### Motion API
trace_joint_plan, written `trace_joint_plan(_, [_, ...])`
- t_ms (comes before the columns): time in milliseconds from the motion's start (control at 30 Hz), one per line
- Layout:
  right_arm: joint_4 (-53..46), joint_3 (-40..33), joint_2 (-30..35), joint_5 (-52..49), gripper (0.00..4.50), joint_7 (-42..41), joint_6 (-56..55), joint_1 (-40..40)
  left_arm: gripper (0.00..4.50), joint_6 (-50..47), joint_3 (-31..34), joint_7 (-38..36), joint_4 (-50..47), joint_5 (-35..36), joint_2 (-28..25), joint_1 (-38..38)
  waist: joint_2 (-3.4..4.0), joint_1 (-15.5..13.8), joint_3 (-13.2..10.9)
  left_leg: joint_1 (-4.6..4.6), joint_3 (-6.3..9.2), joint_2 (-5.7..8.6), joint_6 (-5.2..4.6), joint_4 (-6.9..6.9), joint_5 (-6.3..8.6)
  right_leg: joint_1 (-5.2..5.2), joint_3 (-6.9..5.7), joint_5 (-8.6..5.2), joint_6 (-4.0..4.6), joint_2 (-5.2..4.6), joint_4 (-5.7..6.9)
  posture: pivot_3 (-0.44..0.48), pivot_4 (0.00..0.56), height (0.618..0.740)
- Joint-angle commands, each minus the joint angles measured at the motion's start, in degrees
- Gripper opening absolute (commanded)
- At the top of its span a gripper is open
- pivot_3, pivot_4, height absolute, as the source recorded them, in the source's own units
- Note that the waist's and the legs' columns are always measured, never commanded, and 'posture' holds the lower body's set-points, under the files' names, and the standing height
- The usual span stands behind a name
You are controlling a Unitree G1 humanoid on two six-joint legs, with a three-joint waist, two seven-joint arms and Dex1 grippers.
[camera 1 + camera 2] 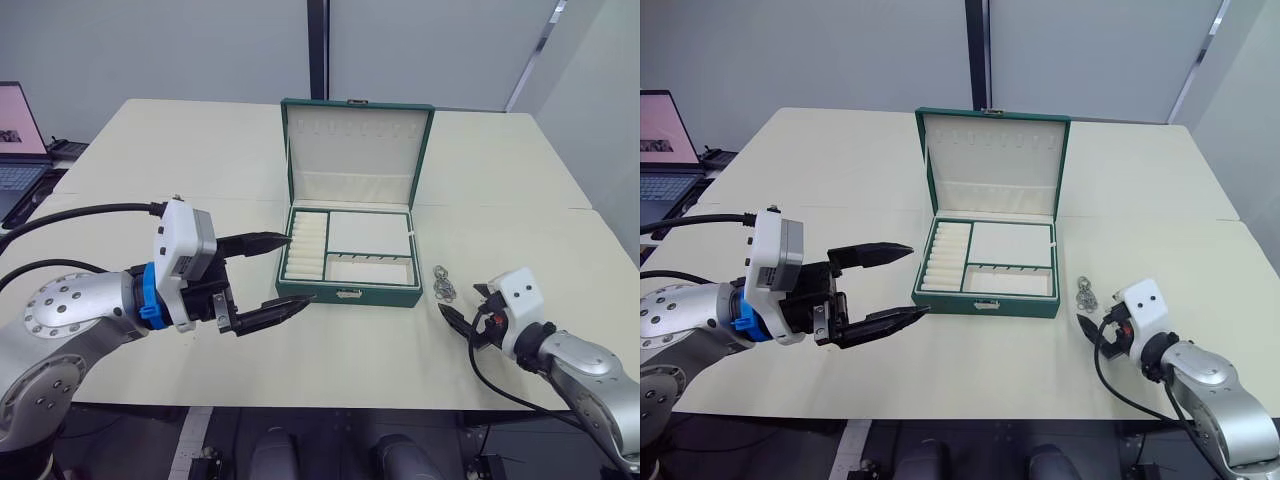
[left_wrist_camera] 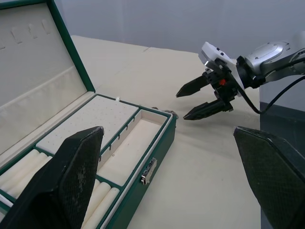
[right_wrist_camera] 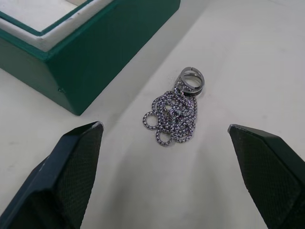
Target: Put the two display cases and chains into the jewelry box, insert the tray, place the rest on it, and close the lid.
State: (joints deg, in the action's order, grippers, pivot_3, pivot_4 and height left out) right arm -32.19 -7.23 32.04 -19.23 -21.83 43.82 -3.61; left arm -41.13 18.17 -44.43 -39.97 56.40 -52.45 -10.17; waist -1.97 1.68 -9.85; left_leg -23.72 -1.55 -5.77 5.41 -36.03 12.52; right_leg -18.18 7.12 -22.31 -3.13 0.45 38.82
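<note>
1. The green jewelry box [image 1: 350,250] stands lid-up on the counter [image 1: 200,150], its tray seated, apparently so pieces can go on top.
2. The right tool [image 3: 164,157], released wide and holding nothing, frames a heap of silver chains and rings [image 3: 175,113] lying just ahead of it, beside the box's corner.
3. The left tool [image 1: 275,275], spread wide and empty, hovers near the box's front-left corner.
</note>
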Motion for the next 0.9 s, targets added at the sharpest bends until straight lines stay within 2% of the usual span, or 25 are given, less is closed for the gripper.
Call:
trace_joint_plan(33, [0.5, 1.5, -2.1, 2.8, 4.46, 3.7, -0.5, 0.4, 4.50, 0.4, 0.2, -0.1, -1.0, 0.8, -0.5, -0.7, 0.00, 0.0, 0.0, 0.00, 0.00, 0.00, 0.00, 0.00, 0.00, 0.00, 0.00, 0.00, 0.00, 0.00, 0.00, 0.000, 0.150, 0.740])
trace_joint_plan(333, [7.8, 4.2, -7.6, 6.6, 4.46, 7.4, -2.1, 4.7, 4.50, 0.4, 0.0, -0.3, -0.9, 0.4, -0.6, -0.8, 0.03, 0.1, 0.0, 0.03, -0.02, -0.01, 0.01, -0.01, -0.01, -0.02, 0.02, 0.00, 0.00, 0.02, 0.07, 0.000, 0.150, 0.740])
trace_joint_plan(567, [13.5, 4.5, -9.2, 8.1, 4.46, 7.8, -4.1, 8.6, 4.50, 0.7, 0.2, -0.2, -1.1, 0.1, -0.5, -0.4, 0.04, 0.1, 0.0, 0.03, -0.01, -0.01, 0.01, -0.01, -0.01, -0.02, 0.01, 0.00, 0.00, 0.02, 0.07, 0.000, 0.150, 0.740])
trace_joint_plan(767, [14.4, 4.9, -10.1, 7.9, 4.46, 7.3, -4.1, 9.4, 4.50, 0.8, 0.3, -0.1, -1.2, -0.1, -0.5, -0.3, 0.04, 0.1, 0.0, 0.04, -0.01, -0.01, 0.01, -0.01, -0.01, -0.02, 0.02, 0.00, 0.00, 0.02, 0.09, 0.000, 0.150, 0.740])
trace_joint_plan(833, [14.0, 5.4, -10.4, 7.7, 4.09, 7.1, -3.6, 9.2, 4.50, 0.8, 0.3, 0.0, -1.3, -0.1, -0.4, -0.3, 0.05, 0.1, 0.1, 0.05, -0.01, -0.01, 0.01, -0.01, -0.01, -0.01, 0.02, 0.00, 0.00, 0.02, 0.09, 0.000, 0.150, 0.740])
trace_joint_plan(900, [13.8, 5.7, -10.6, 7.7, 3.53, 7.1, -3.2, 9.0, 4.50, 0.9, 0.2, 0.1, -1.3, -0.2, -0.3, -0.3, 0.04, 0.1, 0.1, 0.05, -0.01, -0.01, 0.01, -0.01, -0.01, -0.02, 0.01, 0.00, 0.00, 0.02, 0.09, 0.000, 0.150, 0.740])
